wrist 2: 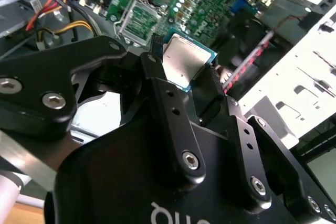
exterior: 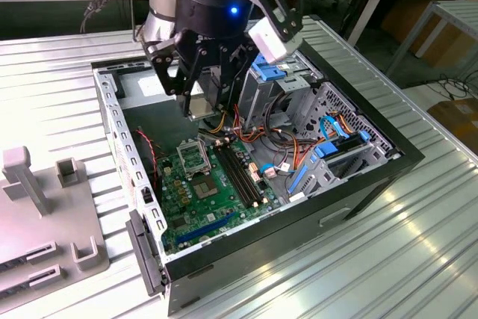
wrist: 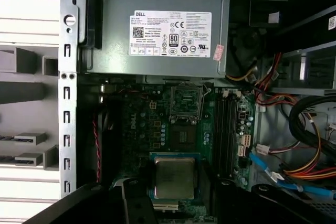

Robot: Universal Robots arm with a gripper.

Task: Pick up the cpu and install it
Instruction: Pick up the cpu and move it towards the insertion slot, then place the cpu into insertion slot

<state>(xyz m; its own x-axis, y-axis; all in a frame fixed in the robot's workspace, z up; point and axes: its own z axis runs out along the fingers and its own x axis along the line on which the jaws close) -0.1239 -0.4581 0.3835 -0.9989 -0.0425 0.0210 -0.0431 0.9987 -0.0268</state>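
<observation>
My gripper (wrist 2: 181, 67) is shut on the cpu (wrist 2: 182, 59), a small flat square chip with a silvery-grey metal top, clamped by its edges between the two black fingers (wrist 2: 157, 85). In the first wrist view the cpu (wrist: 174, 176) hangs above the green motherboard (wrist: 152, 129), on the side of the socket away from the power supply. The socket (wrist: 186, 100) is a square metal frame with a dark centre, and nothing sits in it. In the exterior view the gripper (exterior: 205, 107) hovers over the open computer case, well above the socket (exterior: 193, 156).
A grey power supply (wrist: 157, 30) fills the case end beyond the socket. Black memory slots (exterior: 240, 173) run beside the socket, with red, yellow and orange cables (exterior: 278, 134) and blue-tabbed drive brackets (exterior: 336, 147) further on. A grey fixture (exterior: 45, 214) lies on the table outside the case.
</observation>
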